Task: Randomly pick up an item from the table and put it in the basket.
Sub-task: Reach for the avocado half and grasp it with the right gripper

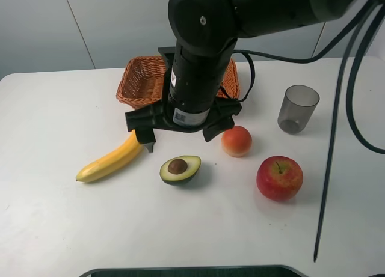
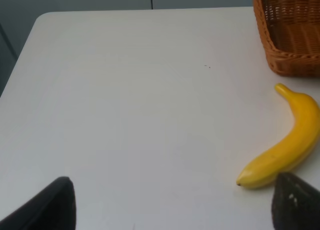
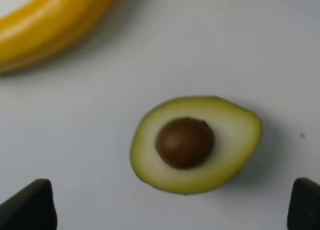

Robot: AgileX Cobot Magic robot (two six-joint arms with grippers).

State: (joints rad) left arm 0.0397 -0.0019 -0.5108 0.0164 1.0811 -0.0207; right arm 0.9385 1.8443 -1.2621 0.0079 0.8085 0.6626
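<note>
I work at what looks like a robotics lab bench. My surface [image 1: 54, 229] is a plain white tabletop with rounded corners, set against flat grey wall panels [image 1: 36, 24]. Black cables [image 1: 329, 169] hang loose from my arm [image 1: 198, 60] on the right. A banana [image 1: 111, 160], an apple [image 1: 280, 178], a wicker basket [image 1: 141, 79] and a grey cup [image 1: 297, 109] lie spaced apart like test props.

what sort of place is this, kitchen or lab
Probably a robotics lab bench, not a kitchen: a black robot arm with trailing cables over a white table, a halved avocado and banana laid out near a wicker basket.
</note>
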